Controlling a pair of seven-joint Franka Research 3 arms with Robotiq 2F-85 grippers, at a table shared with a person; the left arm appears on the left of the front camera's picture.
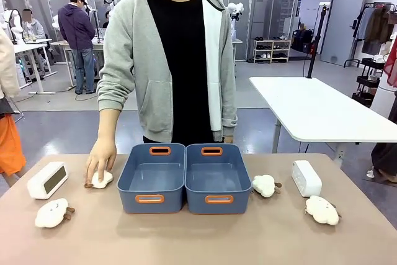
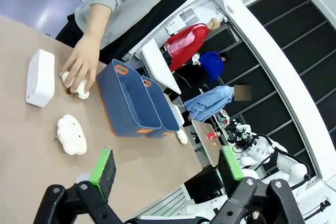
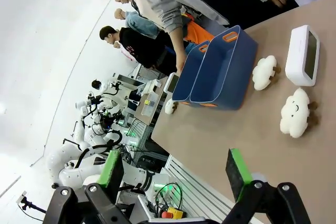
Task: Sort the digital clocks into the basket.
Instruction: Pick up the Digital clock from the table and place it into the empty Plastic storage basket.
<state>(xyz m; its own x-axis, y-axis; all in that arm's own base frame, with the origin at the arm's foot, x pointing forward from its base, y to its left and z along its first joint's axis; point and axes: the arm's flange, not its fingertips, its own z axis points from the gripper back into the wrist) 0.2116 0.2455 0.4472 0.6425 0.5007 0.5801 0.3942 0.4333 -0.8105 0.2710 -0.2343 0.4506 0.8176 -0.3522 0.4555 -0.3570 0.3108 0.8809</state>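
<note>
Two slate-blue baskets stand side by side mid-table, the left basket [image 1: 175, 202] and the right basket [image 1: 196, 202], both empty. One white digital clock [image 1: 48, 180] lies at the far left, and a second clock [image 1: 306, 178] lies to the right of the baskets. In the left wrist view, my left gripper [image 2: 167, 169] hangs open high above the table, with the left clock [image 2: 40, 77] and the baskets [image 2: 118, 108] far below. From the right wrist view, my right gripper [image 3: 174, 170] is open too, well above the right clock [image 3: 303, 55].
Several white cloud plush toys lie about: one at the front left [image 1: 53, 213], one [image 1: 102, 180] under the person's hand [image 1: 100, 159], one [image 1: 265, 185] beside the right basket, and one at the front right [image 1: 322, 210]. The person stands behind the baskets.
</note>
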